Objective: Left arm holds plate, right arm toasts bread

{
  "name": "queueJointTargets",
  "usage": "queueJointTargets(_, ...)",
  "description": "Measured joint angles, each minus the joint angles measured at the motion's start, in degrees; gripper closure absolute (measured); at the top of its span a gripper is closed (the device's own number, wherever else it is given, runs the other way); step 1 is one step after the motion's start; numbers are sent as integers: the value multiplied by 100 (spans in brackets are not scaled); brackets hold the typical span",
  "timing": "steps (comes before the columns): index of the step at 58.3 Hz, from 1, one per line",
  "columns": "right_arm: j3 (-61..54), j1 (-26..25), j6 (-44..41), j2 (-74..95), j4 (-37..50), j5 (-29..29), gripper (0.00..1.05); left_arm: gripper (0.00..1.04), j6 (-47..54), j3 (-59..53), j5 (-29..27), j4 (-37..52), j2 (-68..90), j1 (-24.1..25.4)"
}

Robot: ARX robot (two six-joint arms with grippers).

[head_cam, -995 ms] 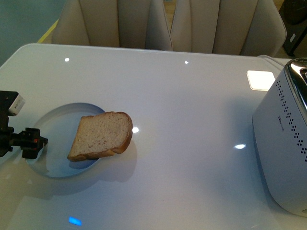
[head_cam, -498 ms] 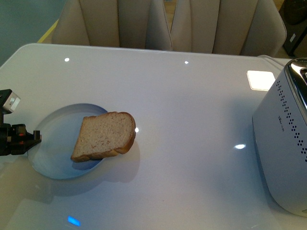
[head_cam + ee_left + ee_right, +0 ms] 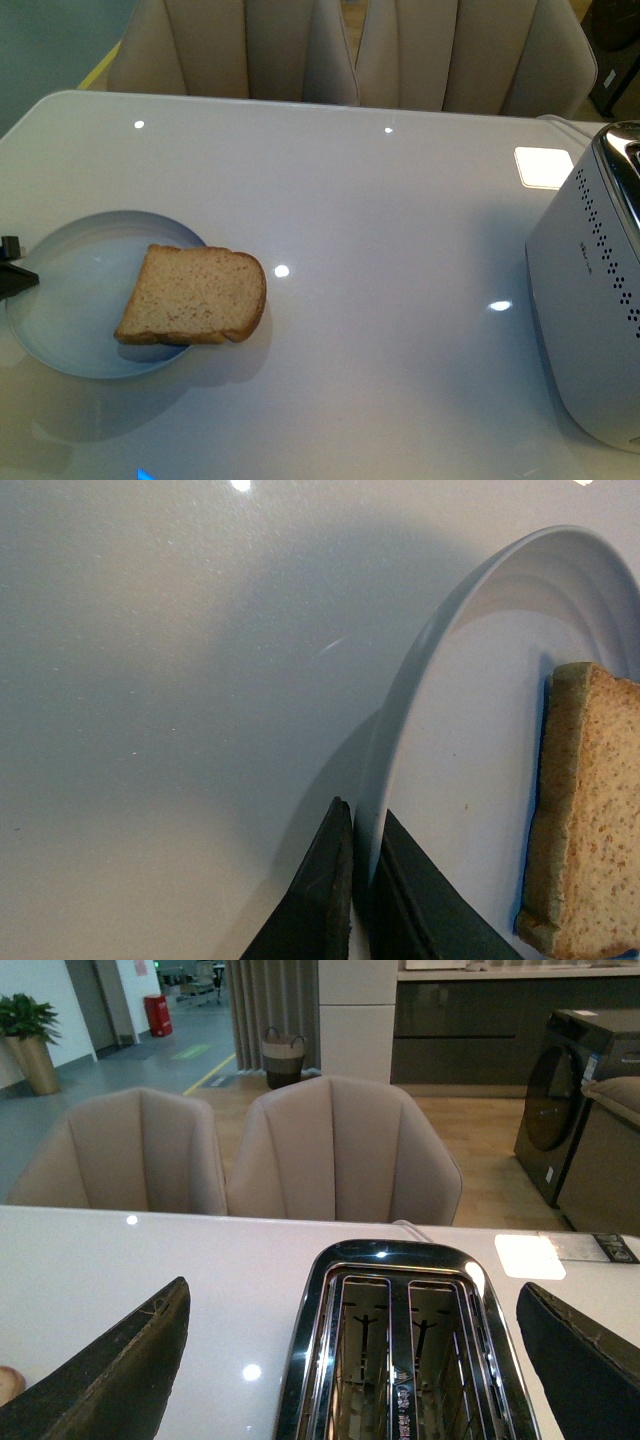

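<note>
On the table (image 3: pixel 400 200) the toaster (image 3: pixel 590 290) stands at the right, below the wide-spread right gripper (image 3: pixel 352 1290); at the left the plate (image 3: pixel 60 300), its rim pinched by the left gripper (image 3: pixel 362 825), bears the bread (image 3: pixel 192 295), which overhangs its right edge.

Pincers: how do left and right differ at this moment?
The left pincer is shut on the plate at its rim; the right pincer is wide open and holds nothing. The left is at the plate's edge, near the bread; the right hangs above the toaster and its empty slots. Both have dark, wedge-shaped jaws.
</note>
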Motion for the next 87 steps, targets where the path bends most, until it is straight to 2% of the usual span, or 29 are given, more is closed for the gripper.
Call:
queueJointTargets(10, 0, 0, 0, 0, 0, 0, 9, 101, -581, -55, 164, -494, -833, -46)
queueJointTargets(24, 0, 0, 0, 0, 0, 0, 9, 101, -1388, -55, 190, -883, -1735, -636)
queueJointTargets(36, 0, 0, 0, 0, 0, 0, 9, 101, -1943, 57, -35, -1314, -2306, -1399)
queueJointTargets(44, -2, 0, 0, 0, 0, 0, 9, 101, -2413, 243, -302, -1550, -2656, -2175)
queueJointTargets(60, -2, 0, 0, 0, 0, 0, 9, 101, -3029, 367, -503, -1639, -2789, -3246)
queueJointTargets(73, -2, 0, 0, 0, 0, 0, 9, 101, -3388, 415, -625, -1639, -2896, -3648)
queueJointTargets(87, -2, 0, 0, 0, 0, 0, 9, 101, -3547, 415, -671, -1639, -2946, -3757)
